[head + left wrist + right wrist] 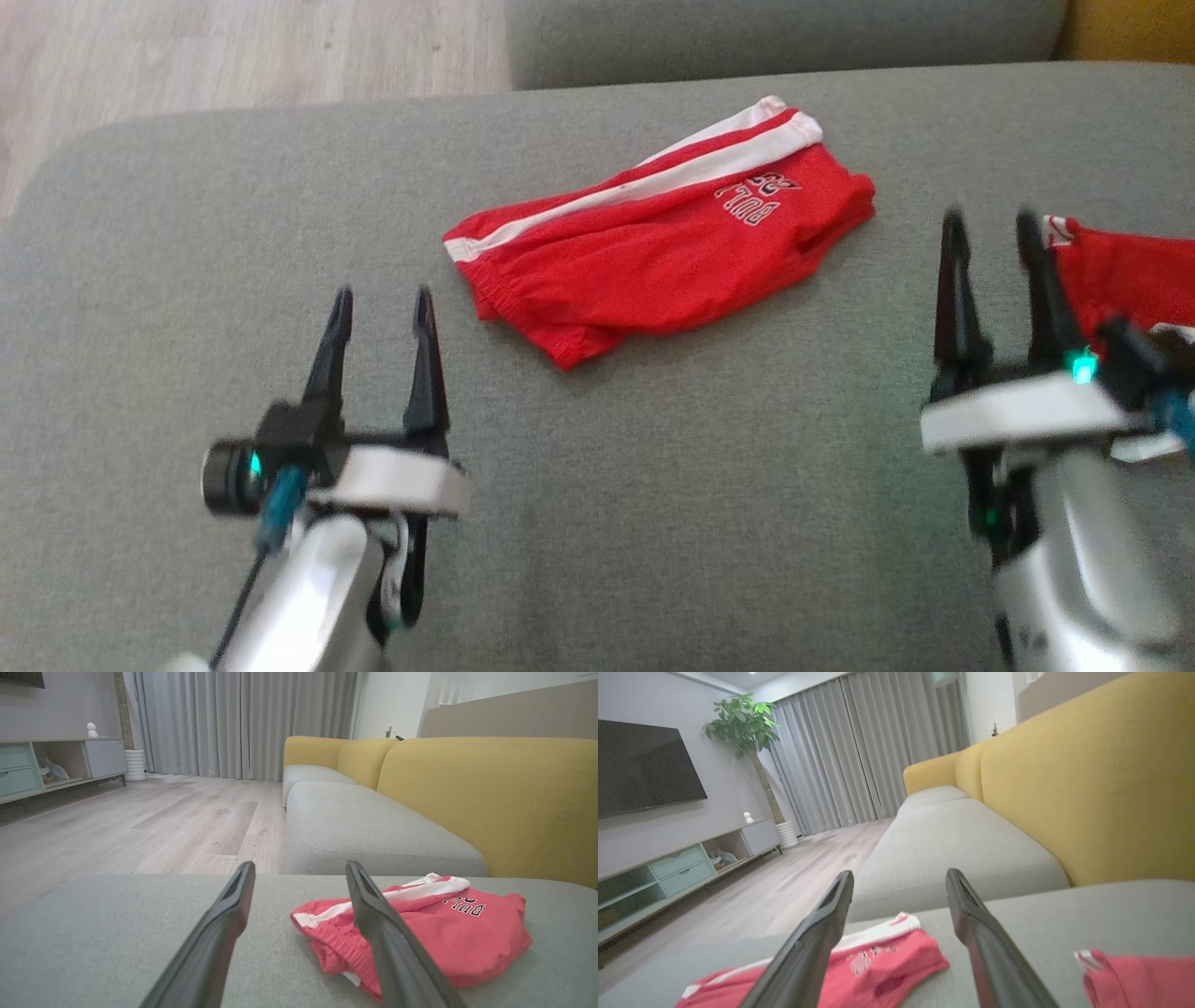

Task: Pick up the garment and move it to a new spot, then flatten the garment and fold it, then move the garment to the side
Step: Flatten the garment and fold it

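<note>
Nearest the head camera, my left jaws and right jaws stood fully spread above the grey sofa cushion (187, 280), holding nothing. The red shorts (653, 252) lay mid-cushion ahead of them, doubled over and rumpled, white stripe uppermost. A 2nd red garment (1130, 271) lay just beside the right jaws. I judged that the scene fitted 2 stages: shorts bunched for pickup, or folded and awaiting the move aside.
</note>
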{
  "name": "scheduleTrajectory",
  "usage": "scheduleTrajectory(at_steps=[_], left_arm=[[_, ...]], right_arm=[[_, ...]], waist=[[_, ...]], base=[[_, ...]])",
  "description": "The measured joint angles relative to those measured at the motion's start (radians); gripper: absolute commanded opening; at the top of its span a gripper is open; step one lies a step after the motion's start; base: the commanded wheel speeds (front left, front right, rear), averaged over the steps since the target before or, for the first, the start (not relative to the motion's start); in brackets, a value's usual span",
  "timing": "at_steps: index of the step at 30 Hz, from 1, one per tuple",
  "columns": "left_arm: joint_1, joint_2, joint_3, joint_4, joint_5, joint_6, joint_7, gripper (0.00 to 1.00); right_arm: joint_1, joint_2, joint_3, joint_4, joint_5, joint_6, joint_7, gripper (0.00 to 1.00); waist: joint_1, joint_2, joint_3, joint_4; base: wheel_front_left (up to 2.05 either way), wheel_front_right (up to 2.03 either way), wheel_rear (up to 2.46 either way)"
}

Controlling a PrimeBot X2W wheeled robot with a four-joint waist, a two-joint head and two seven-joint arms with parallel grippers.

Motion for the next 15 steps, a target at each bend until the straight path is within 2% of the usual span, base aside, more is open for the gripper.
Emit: scheduleTrajectory(at_steps=[7, 15], left_arm=[[0.122, -0.053, 0.104, -0.031, 0.074, -0.050, 0.000, 1.00], [0.124, -0.092, 0.148, -0.033, 0.139, -0.110, 0.000, 1.00]], right_arm=[[0.196, 0.013, 0.012, -0.087, -0.011, 0.000, 0.000, 1.00], [0.183, 0.021, 0.015, -0.099, -0.031, 0.000, 0.000, 1.00]], waist=[[0.0000, 0.0000, -0.019, -0.019], [0.0001, 0.0000, 0.022, -0.006]], base=[[0.00, 0.00, 0.00], [0.00, 0.00, 0.00]])
